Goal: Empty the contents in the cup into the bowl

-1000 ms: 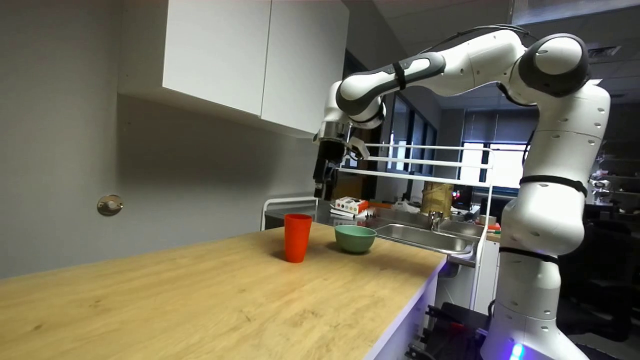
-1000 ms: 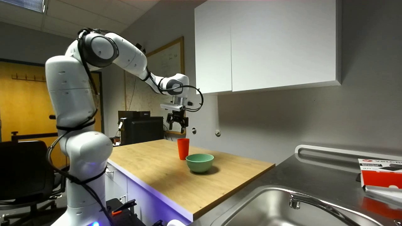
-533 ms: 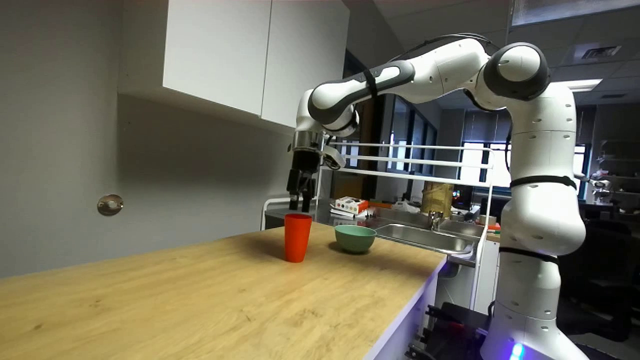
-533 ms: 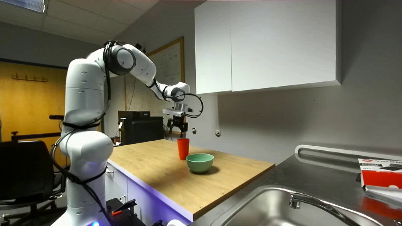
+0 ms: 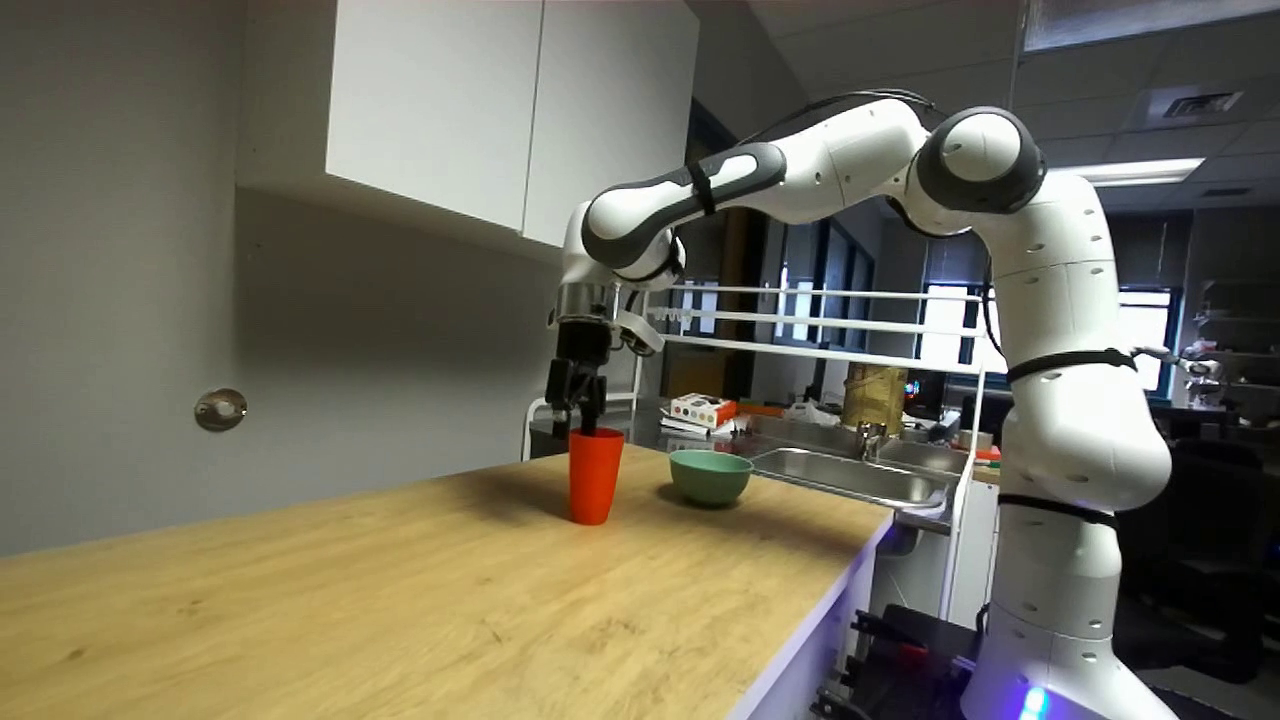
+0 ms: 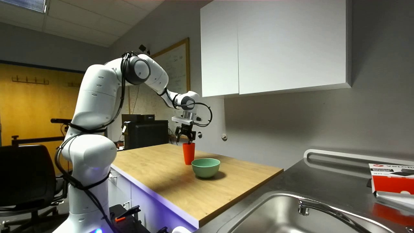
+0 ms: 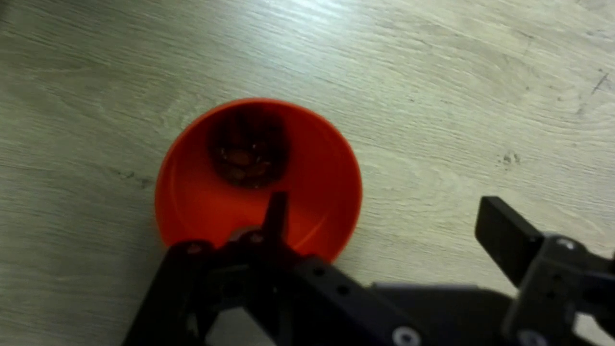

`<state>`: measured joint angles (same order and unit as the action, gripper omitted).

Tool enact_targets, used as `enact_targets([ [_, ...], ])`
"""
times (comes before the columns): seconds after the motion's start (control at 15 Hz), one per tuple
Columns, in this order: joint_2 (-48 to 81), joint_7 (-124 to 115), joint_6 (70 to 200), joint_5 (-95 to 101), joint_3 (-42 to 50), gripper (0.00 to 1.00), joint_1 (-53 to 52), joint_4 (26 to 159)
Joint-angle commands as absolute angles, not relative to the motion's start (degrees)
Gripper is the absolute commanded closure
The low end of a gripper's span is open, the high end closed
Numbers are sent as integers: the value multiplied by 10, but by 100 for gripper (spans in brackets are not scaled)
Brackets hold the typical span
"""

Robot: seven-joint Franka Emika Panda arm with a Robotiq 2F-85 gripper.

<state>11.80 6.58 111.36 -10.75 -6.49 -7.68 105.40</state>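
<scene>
At the mouth of the red cup (image 5: 595,480), upright on the surface (image 5: 420,600) near the green bowl (image 5: 710,480), the claw (image 5: 575,428) hung spread, one finger (image 7: 277,214) over the opening, the other outside, so lowering looked likely to straddle the cup's side.

I log both exterior views as dim, the wall (image 5: 390,300) shadowed beneath the cabinet (image 5: 500,110), a window (image 5: 943,348) blown white in an exterior view, while my wrist view shows top-edge glare on the tabletop (image 7: 456,120), murk inside the cup (image 7: 240,202) and blurred fingers (image 7: 509,240).
</scene>
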Motion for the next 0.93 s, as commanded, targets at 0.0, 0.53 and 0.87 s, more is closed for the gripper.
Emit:
enact_targets([
  [0.0, 147, 46, 1093, -97, -64, 0, -71, 1022],
  [0.53, 150, 37, 1097, -83, -62, 73, -67, 1011],
  [0.87, 155, 39, 1099, -86, -56, 99, -58, 1007],
])
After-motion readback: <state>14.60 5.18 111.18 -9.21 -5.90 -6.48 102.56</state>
